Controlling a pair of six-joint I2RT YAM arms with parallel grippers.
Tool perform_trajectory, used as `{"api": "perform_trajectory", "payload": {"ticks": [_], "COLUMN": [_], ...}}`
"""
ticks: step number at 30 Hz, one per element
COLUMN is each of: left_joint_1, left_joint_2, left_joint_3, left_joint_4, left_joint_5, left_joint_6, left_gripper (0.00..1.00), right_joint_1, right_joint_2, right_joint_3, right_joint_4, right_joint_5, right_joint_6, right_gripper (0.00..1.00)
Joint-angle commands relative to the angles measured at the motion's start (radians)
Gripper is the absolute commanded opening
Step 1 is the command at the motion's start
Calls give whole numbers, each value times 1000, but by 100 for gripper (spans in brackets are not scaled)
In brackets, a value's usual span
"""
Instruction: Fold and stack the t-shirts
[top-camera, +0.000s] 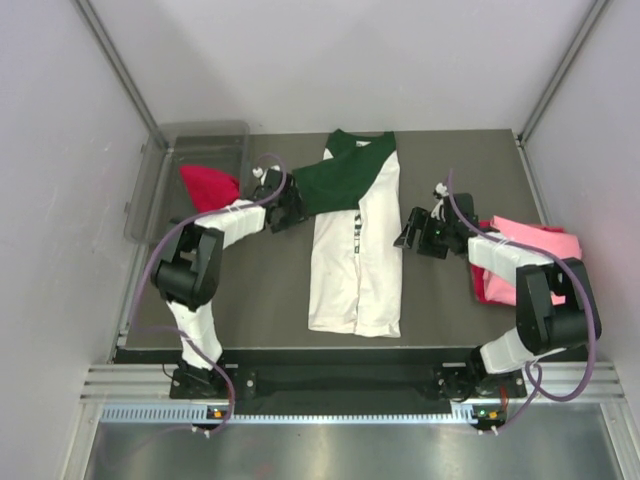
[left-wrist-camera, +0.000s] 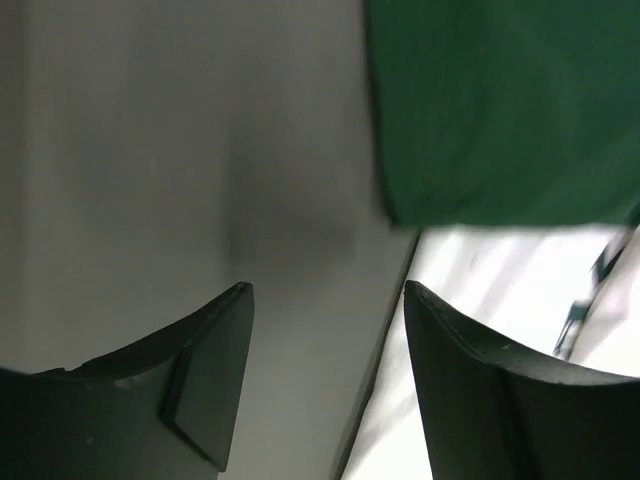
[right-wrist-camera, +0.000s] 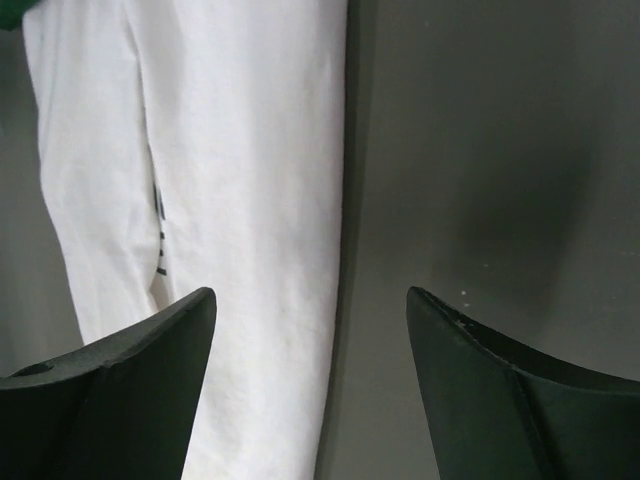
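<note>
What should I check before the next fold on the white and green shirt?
1. Left gripper open, empty: ok.
2. Right gripper open, empty: ok.
3. White and green t-shirt lying flat: ok.
4. Green sleeve inside body edge: not ok, pokes out toward left gripper.
5. Pink t-shirt folded: cannot tell, right arm covers part.
6. Red t-shirt folded: not ok, bunched at bin.

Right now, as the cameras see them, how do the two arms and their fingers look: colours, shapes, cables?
The left arm and the right arm both have white links between chunky black joints. A thin purplish cable loops beside each. The left fingers and right fingers are smooth black wedges tapering to blunt tips. I see no markings.
</note>
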Motion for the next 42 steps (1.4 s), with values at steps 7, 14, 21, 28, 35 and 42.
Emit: {"api": "perform_trajectory", "payload": {"ticks": [7, 14, 21, 28, 35, 42], "left_joint_1": [41, 94, 107, 117, 124, 126], "left_joint_2": [273, 414, 558, 638, 693, 681], "left_joint_3": [458, 702, 870, 983, 1031, 1035], "left_joint_4": [-156, -205, -231, -258, -263, -268], "left_joint_5": [-73, -112, -141, -110, -23, -40], "left_joint_6": [40, 64, 107, 130, 152, 184], "left_gripper": [65, 59, 52, 51, 43, 7], "right_joint_1": [-2, -2, -2, -2, -2, -2], "right_joint_2": [-47, -27, -18, -15, -3, 5], "right_joint_3": [-59, -79, -83, -93, -90, -91], "right_joint_4": [158, 194, 209, 220, 223, 226], "right_joint_5": [41, 21, 10, 10, 10, 15], "right_joint_6": [-1, 10, 11, 10, 11, 10], "right_gripper": [76, 76, 75, 75, 75, 75]}}
